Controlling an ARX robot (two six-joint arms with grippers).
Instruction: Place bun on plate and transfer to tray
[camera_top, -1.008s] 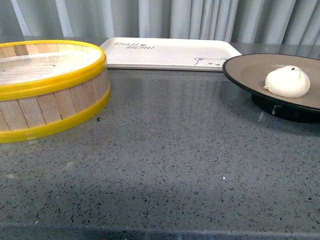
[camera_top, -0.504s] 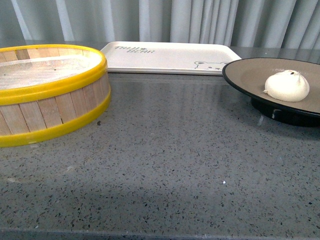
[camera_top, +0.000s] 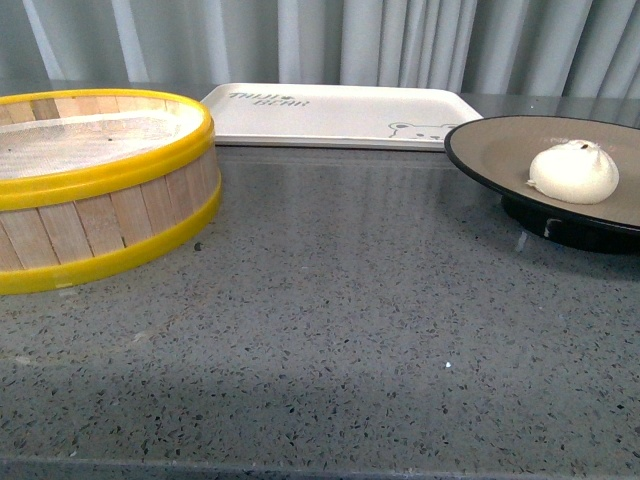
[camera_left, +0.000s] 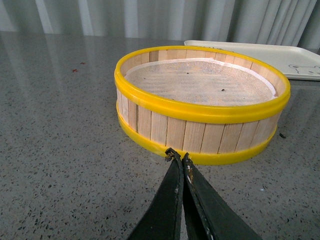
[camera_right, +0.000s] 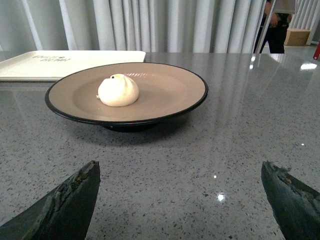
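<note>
The small white bun (camera_top: 573, 172) (camera_right: 118, 90) lies on the tan plate with a black rim (camera_top: 490, 150) (camera_right: 165, 95), at the right of the grey table. The cream tray (camera_top: 340, 112) (camera_right: 70, 64) with a bear drawing lies flat at the back, beyond the plate. My right gripper (camera_right: 180, 172) is open, low over the table a short way before the plate, with nothing between its fingers. My left gripper (camera_left: 178, 156) is shut and empty, its tips close to the yellow base ring of the steamer. Neither arm shows in the front view.
A round wooden steamer with yellow rims (camera_top: 95, 185) (camera_left: 200, 105) stands at the left, holding only a white liner. Grey curtains hang behind the table. A person (camera_right: 280, 20) and a box stand far off beyond the table.
The front view has shifted a little: the steamer, tray and plate now sit slightly lower in the picture than at first. The bun stays on the plate.
</note>
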